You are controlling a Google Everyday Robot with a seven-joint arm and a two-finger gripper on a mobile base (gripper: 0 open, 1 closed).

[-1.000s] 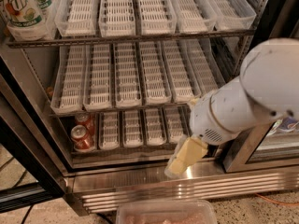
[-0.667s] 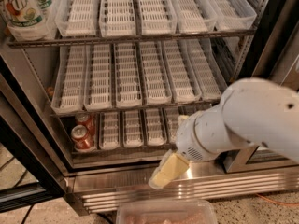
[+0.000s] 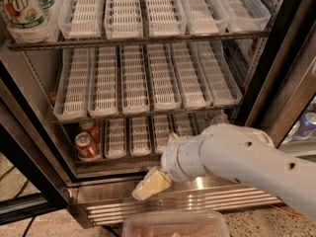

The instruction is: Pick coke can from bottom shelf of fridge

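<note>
The fridge (image 3: 276,78) stands open with tiers of white slotted trays. On the dim bottom shelf (image 3: 140,138), in the far-left lane, a red coke can (image 3: 87,146) with a silver top stands at the front. A second red can (image 3: 89,128) stands right behind it. My gripper (image 3: 150,185) shows as a cream-coloured tip at the end of my white arm (image 3: 237,157). It hangs in front of the shiny steel sill below the shelf, to the right of the front can and lower, not touching it.
Green-labelled soda bottles (image 3: 20,8) stand on the top tier at left. The dark door edge (image 3: 24,157) runs down the left side. A clear plastic container (image 3: 175,224) sits at the bottom edge. A blue can (image 3: 307,124) shows behind glass at right.
My arm and gripper have swung left along the steel sill, from under the right lanes to under the middle lanes, closer to the red cans. The cans have not moved.
</note>
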